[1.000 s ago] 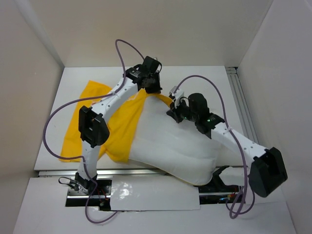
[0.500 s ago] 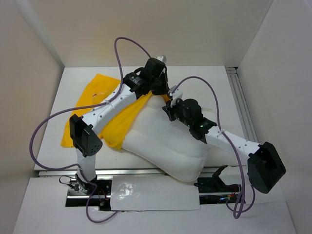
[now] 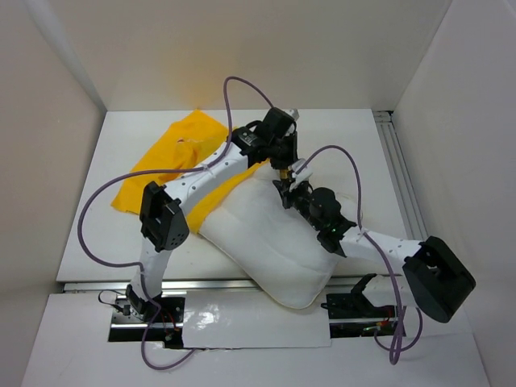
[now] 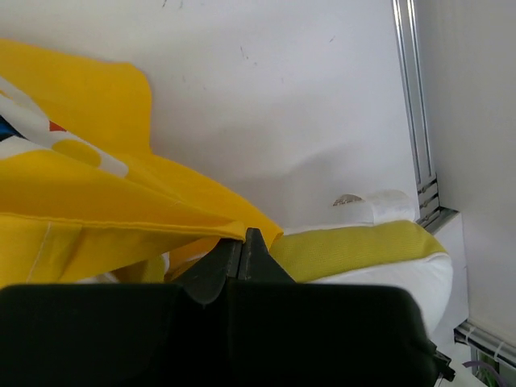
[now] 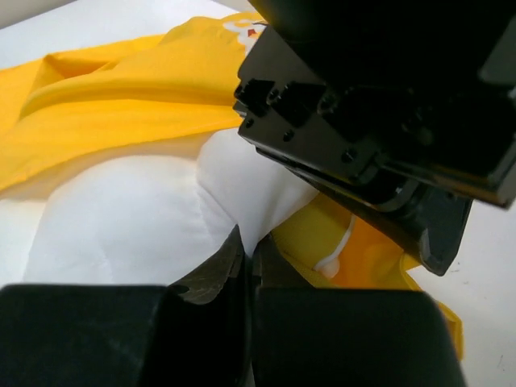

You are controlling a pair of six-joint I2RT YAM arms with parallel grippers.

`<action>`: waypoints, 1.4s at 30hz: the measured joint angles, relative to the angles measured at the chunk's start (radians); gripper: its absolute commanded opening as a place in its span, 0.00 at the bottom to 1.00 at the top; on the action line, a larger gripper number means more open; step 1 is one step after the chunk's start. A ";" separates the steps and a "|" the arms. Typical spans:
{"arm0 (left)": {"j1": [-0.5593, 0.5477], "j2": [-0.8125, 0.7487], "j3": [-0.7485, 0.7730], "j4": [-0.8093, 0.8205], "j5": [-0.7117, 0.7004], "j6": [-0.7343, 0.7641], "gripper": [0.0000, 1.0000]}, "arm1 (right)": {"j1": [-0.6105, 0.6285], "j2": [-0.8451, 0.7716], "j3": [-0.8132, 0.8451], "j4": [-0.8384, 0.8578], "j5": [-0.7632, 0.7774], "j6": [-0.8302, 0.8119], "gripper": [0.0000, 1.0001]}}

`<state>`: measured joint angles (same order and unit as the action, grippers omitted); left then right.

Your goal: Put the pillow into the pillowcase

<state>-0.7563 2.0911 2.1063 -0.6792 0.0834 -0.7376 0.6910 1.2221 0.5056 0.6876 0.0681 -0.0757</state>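
The white pillow (image 3: 270,242) lies across the table's middle, its near corner over the front edge. Its yellow strip (image 4: 355,246) shows in the left wrist view. The yellow pillowcase (image 3: 173,157) lies to its left and far side, one edge lifted over the pillow's far corner. My left gripper (image 3: 280,161) is shut on the pillowcase's edge (image 4: 193,226). My right gripper (image 3: 284,189) is shut on a pinch of the pillow's white cover (image 5: 242,193) at its far corner, right beside the left gripper.
White walls close in the table on the left, far and right sides. A metal rail (image 3: 401,177) runs along the table's right side, also seen in the left wrist view (image 4: 415,113). Purple cables loop above both arms.
The left gripper has moved right and closer to the right one. The pillowcase has been dragged right and toward the far side. The pillow's near corner has shifted left, turning the pillow.
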 measured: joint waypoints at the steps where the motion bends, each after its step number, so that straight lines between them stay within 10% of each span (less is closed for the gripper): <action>1: -0.002 0.000 -0.003 0.005 0.002 0.000 0.00 | 0.001 0.007 -0.014 0.034 0.014 -0.001 0.00; 4: -0.009 -0.006 -0.015 0.025 -0.006 0.003 0.00 | 0.005 0.035 -0.028 0.098 0.050 -0.004 0.05; 7: -0.011 -0.008 -0.019 0.023 -0.015 0.023 0.43 | 0.008 0.048 -0.025 0.108 0.078 -0.006 0.45; 13: -0.005 -0.025 -0.018 0.042 -0.064 0.060 1.00 | 0.031 0.024 0.041 0.007 0.196 0.039 0.89; 24: -0.026 -0.174 -0.147 0.001 -0.135 0.101 1.00 | 0.030 -0.121 0.167 -0.550 0.317 0.233 1.00; 31: 0.056 -0.572 -0.712 -0.049 -0.261 -0.017 1.00 | 0.261 -0.055 0.326 -0.915 0.337 0.241 1.00; 42: 0.364 -1.046 -1.240 -0.109 -0.240 -0.156 1.00 | 0.620 0.269 0.445 -0.996 0.348 0.153 1.00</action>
<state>-0.3927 1.0454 0.8665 -0.7879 -0.1570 -0.8936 1.3106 1.4906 0.9504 -0.3088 0.4164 0.0776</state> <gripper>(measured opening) 1.001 1.000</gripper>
